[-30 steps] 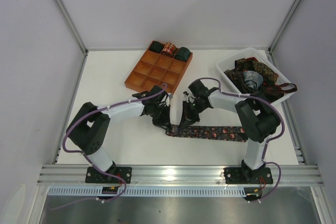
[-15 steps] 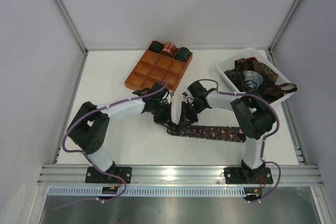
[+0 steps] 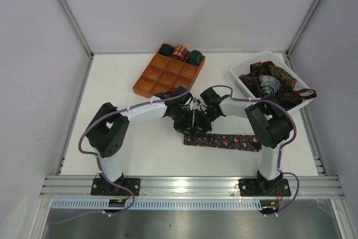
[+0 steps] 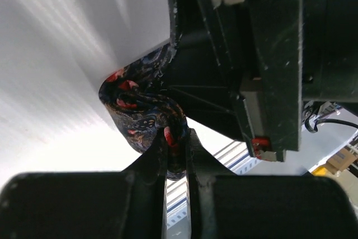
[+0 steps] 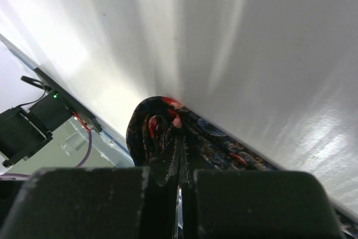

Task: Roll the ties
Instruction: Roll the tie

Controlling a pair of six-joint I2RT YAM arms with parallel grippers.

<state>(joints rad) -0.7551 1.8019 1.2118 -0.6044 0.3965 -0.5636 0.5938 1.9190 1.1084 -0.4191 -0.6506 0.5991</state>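
Tie (image 3: 230,141) lies flat on the table (image 3: 112,93), one end curled up. Left gripper (image 4: 175,148) jaws pinch that curl, nearly closed; right gripper (image 5: 179,158) jaws clamp it too, the two grippers touching.

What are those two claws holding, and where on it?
The left gripper and right gripper both pinch the dark, red-patterned fabric necktie at its curled end.

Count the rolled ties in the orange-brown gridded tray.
3, in the far row of the orange-brown gridded tray: a dark green coil at left, a reddish-brown coil in the middle, a second dark green coil at right. None seems hidden.
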